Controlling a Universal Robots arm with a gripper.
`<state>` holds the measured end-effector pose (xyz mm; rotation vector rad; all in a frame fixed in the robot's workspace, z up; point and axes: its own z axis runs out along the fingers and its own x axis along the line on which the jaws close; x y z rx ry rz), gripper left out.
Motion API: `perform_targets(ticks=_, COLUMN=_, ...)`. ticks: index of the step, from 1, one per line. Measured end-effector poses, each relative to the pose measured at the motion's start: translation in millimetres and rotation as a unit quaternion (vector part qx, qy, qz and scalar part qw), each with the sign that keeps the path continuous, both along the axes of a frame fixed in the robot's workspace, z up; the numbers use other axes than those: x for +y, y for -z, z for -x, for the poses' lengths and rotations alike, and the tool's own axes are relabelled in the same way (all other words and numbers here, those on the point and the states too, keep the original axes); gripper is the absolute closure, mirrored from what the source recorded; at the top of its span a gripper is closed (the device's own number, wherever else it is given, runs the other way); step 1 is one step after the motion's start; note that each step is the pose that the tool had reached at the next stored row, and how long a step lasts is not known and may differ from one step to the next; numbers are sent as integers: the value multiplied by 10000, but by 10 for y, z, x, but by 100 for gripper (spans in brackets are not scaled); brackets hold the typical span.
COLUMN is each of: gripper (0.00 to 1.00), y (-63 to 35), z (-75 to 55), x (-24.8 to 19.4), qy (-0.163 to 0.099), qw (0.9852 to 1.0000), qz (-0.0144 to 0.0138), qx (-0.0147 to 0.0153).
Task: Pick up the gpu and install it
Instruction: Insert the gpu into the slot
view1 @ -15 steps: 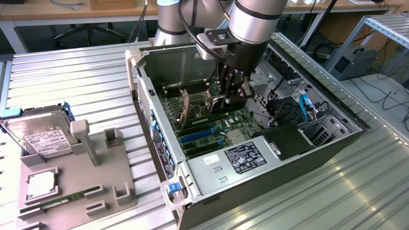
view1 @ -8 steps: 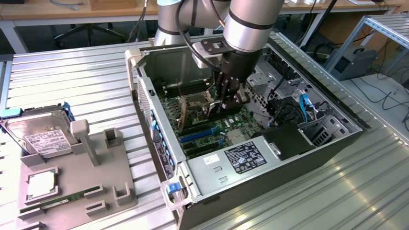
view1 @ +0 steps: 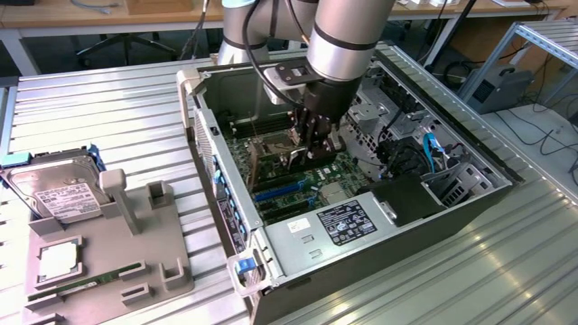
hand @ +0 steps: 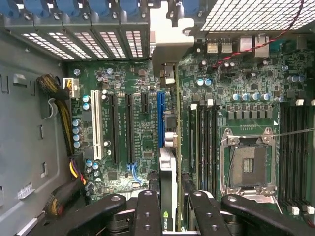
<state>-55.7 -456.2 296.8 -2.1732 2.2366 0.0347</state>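
Fixture tray (view1: 108, 271) of grey plastic lies at the exterior view's left, cradling a silver hard drive (view1: 59, 193), a square processor (view1: 56, 261) and a narrow green memory stick (view1: 91, 281), each in its own recess so that it can be taken cleanly

To its right the open computer case (view1: 212, 145) lies on its side, so the motherboard (view1: 312, 179) faces up and can be reached from above. The arm reaches down into the case, and the gripper (view1: 312, 139) hangs low over the board

In the wrist view the gripper (hand: 168, 209) has its black fingers (hand: 146, 211) opening on both sides of the gpu (hand: 168, 187). The card is edge-on, standing upright on its long edge, so its connector edge can meet a slot. It runs lengthwise just beside the long blue slot (hand: 161, 118), and its silver bracket (hand: 167, 54) points at the rear slot openings of the case. Whether the card's edge already touches a slot I cannot tell; the gripper is opening to let it go

Further right in the exterior view, the power supply (view1: 348, 220) with its label sits well apart from the gripper
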Motion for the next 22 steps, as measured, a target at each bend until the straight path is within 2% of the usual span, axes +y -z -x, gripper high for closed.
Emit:
perform_targets(ticks=1, gripper=73, y=6, z=5, x=-4, qy=-2, qw=10000, qz=0, qx=-2)
perform_targets(ticks=3, gripper=73, y=45, z=47, x=-15, qy=-33, qw=10000, qz=0, qx=-23)
perform_targets(ticks=8, gripper=73, y=57, z=66, x=-18, qy=-40, qw=10000, qz=0, qx=-24)
perform_targets(ticks=13, gripper=73, y=58, z=80, x=-44, qy=-41, qw=10000, qz=0, qx=-24)
perform_targets(ticks=16, gripper=73, y=60, z=140, x=-48, qy=-40, qw=10000, qz=1, qx=-24)
perform_targets(ticks=22, gripper=73, y=129, z=150, x=-50, qy=-41, qw=10000, qz=1, qx=-24)
